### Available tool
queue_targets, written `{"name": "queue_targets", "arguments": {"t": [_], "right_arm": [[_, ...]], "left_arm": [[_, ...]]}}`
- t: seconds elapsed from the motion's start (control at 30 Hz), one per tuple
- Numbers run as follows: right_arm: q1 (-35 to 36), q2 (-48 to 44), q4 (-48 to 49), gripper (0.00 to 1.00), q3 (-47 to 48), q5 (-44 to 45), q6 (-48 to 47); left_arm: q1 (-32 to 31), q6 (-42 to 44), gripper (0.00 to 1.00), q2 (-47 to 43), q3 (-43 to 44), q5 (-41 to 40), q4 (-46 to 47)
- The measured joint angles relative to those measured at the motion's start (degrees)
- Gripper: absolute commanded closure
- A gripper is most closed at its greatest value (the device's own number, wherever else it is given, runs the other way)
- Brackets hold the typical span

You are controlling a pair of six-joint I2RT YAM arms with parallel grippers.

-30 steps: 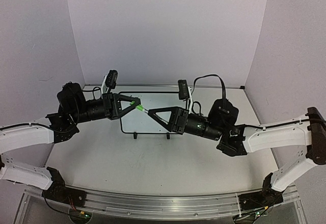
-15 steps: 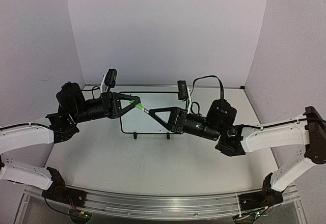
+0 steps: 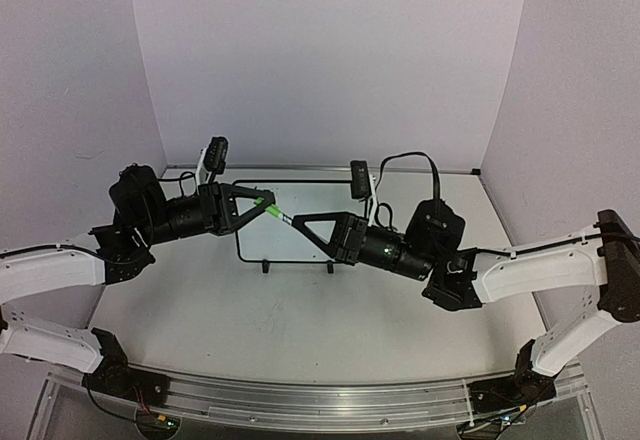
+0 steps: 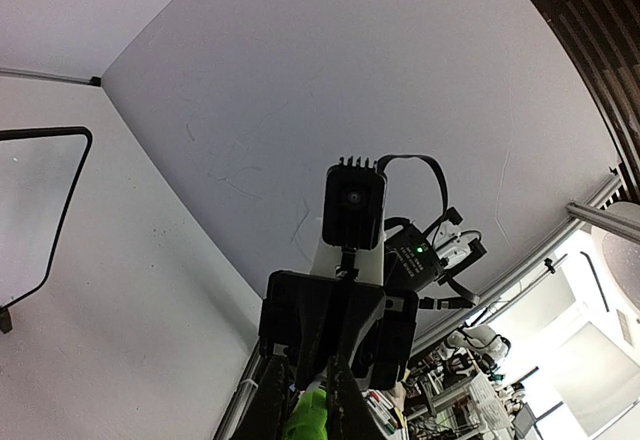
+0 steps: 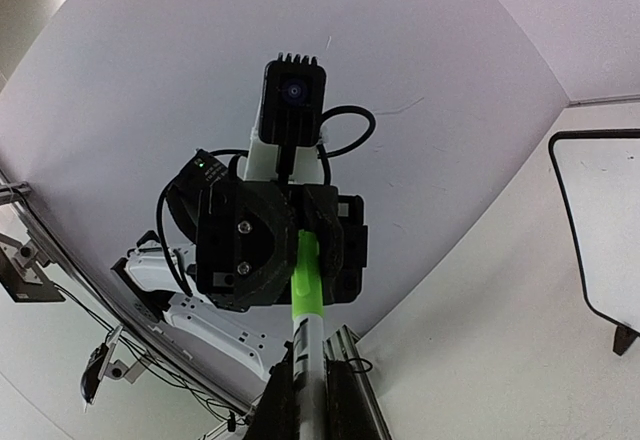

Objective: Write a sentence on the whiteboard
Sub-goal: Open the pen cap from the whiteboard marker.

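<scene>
Two-arm marker handover above the whiteboard (image 3: 312, 198), early stage of the writing task. The whiteboard stands on its two black feet (image 3: 265, 266) at the middle of the table (image 3: 300, 330), directly beneath the point where the two grippers meet. Its white face shows no green sentence in any view, so the writing appears not yet begun; the overhead view is too coarse to rule out faint strokes. What remains, by this judgement, is the whole sentence, preceded by readying the pen.

Both forearms are stretched nearly level and point towards each other from opposite sides, wrists raised clear of the board. The left gripper (image 3: 266, 203) has its fingers drawn narrow around the bright green end of the marker (image 3: 275, 211). The right gripper (image 3: 296, 222) has its fingers pinched on the pale barrel at the other end. The marker thus bridges the two grippers on a slight downward slant from left to right, held in the air and touching neither board nor table. The green end is probably the cap, and the opposed grip suggests an uncapping pull, though no seam can be made out
</scene>
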Motion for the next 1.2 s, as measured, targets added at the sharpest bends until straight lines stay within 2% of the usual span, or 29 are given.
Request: {"name": "queue_targets", "arguments": {"t": [0.33,0.4,0.53,0.67,0.97,1.2], "right_arm": [[1.0,0.0,2.2,0.99,-1.6,1.3,1.5],[1.0,0.0,1.9,0.85,-1.6,0.9,1.4],[0.6,0.0,-1.1,0.65,-0.4,-0.8,-0.1],[0.1,0.0,-3.8,0.55,0.5,-2.3,-0.8],[0.1,0.0,-4.6,0.46,0.6,-3.2,-1.8],[0.1,0.0,-2.8,0.46,0.6,-2.0,-1.8]], "left_arm": [[-0.3,1.1,1.00,-2.7,-0.3,0.2,-4.7],[-0.3,1.1,1.00,-2.7,-0.3,0.4,-5.1],[0.7,1.1,1.00,-2.6,-0.3,-0.5,-4.4],[2.5,1.1,1.00,-2.6,-0.2,-2.3,-3.7],[2.6,0.6,1.00,-1.4,-0.2,-3.2,-2.1],[2.6,0.0,1.00,-0.5,-0.2,-2.2,-1.2]]}}
